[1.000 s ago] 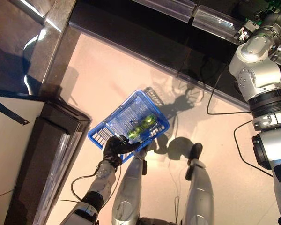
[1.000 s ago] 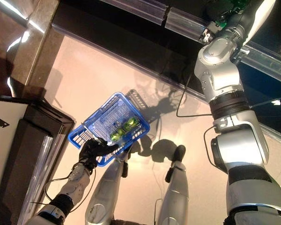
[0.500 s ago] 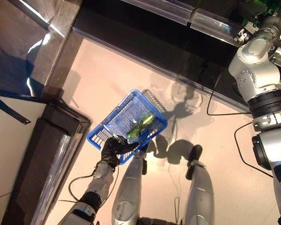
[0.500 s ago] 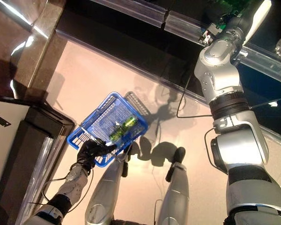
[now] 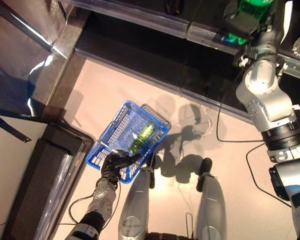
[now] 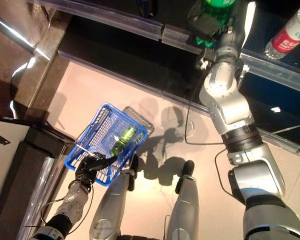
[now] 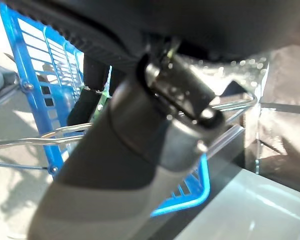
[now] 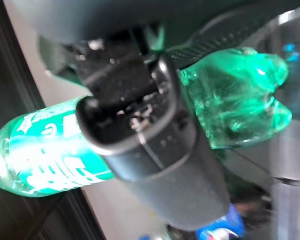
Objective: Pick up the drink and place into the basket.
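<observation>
- Overhead, the left hand [image 5: 115,164] grips the blue plastic wire-handled basket [image 5: 112,135], two green bottles [image 5: 140,138] inside.
- Right wrist view: right hand [image 8: 155,145] clamps a green plastic drink bottle [image 8: 45,150] at the shelf; dropping it in remains.

The blue slatted plastic basket [image 5: 121,131] looks smooth and slightly glossy, with a thin bright metal wire handle [image 7: 50,137]. Inside it lie green bottles of glossy, translucent plastic [image 5: 141,137]. The green clear-plastic drink bottle [image 8: 230,97] is shiny and lets light through, its printed label [image 8: 45,155] smooth. The pale floor [image 5: 110,85] appears polished, catching reflections. The dark shelf's clear front strip [image 5: 140,17] shines like glossy plastic.
</observation>
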`<state>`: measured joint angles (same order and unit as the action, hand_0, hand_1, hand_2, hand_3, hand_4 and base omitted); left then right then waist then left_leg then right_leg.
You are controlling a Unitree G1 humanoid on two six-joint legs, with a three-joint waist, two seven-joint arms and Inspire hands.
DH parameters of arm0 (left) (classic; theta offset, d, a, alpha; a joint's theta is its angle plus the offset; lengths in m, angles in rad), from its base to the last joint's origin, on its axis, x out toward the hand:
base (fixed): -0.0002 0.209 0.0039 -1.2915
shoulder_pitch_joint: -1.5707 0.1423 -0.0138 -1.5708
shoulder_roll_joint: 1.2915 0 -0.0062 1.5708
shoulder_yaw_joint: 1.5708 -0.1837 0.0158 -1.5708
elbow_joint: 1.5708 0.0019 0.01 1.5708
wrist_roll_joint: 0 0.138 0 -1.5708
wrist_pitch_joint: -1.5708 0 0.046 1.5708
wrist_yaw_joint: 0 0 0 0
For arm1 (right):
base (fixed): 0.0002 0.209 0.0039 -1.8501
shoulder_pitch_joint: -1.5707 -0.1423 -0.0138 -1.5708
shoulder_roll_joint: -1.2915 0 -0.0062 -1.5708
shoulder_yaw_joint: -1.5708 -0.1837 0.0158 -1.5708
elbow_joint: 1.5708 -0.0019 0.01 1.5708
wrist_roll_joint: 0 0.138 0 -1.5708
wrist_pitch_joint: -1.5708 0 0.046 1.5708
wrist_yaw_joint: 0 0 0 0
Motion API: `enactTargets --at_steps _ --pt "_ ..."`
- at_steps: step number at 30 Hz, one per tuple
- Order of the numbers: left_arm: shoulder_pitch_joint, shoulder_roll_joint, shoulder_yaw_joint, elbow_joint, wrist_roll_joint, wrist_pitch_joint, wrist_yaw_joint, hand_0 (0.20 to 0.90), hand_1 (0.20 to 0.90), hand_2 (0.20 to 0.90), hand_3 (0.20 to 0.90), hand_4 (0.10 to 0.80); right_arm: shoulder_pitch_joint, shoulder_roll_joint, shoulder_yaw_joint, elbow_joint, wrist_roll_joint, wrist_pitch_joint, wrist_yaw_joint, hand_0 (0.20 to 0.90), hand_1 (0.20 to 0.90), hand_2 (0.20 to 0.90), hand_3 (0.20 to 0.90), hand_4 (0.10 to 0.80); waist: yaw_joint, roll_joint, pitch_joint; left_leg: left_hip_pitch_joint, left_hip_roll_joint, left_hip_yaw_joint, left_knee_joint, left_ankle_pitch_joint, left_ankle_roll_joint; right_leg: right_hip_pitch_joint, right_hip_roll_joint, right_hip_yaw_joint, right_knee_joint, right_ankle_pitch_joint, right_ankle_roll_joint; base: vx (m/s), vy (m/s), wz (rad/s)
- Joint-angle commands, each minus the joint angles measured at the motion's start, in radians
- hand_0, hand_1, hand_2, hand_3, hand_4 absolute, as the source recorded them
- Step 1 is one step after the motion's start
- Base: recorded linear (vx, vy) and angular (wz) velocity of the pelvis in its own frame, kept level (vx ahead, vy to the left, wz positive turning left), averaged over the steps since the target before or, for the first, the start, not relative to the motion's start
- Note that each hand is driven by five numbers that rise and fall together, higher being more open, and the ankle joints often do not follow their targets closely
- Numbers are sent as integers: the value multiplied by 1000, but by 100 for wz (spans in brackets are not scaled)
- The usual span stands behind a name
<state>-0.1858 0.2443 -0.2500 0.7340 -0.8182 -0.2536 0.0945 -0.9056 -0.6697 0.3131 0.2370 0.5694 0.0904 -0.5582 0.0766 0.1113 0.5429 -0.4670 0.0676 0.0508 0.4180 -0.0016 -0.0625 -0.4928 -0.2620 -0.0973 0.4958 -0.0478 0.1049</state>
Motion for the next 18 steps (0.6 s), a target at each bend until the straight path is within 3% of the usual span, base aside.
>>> enactTargets --at_steps 1,6,9,18 --pt "142 83 49 -244 -24 -124 -69 300 300 300 200 100 -118 -33 -124 -268 -47 -143 89 300 300 300 200 100 -2 -5 -29 55 11 -25 61 13 -4 114 39 -28 56 -100 -109 31 -4 -3" --pt "152 103 45 -416 -15 -98 -71 300 300 300 200 100 5 44 -118 -339 -33 -134 172 300 300 300 200 100 7 -21 -54 79 14 -42 72 23 -7 169 45 -41 47 -107 -119 48 -34 0" --pt "156 135 39 -581 5 -89 -62 300 300 300 200 100 96 135 -69 -377 -14 -128 228 300 300 300 200 100 25 -36 -70 101 11 -61 69 28 -5 213 51 -51 35 -109 -125 55 -50 1" --pt "103 175 -23 -820 42 -66 -139 300 300 300 200 100 128 285 88 -343 -55 -96 225 300 300 300 200 100 74 -38 -70 125 -6 -98 23 32 4 261 57 -83 2 -99 -124 6 -21 12"
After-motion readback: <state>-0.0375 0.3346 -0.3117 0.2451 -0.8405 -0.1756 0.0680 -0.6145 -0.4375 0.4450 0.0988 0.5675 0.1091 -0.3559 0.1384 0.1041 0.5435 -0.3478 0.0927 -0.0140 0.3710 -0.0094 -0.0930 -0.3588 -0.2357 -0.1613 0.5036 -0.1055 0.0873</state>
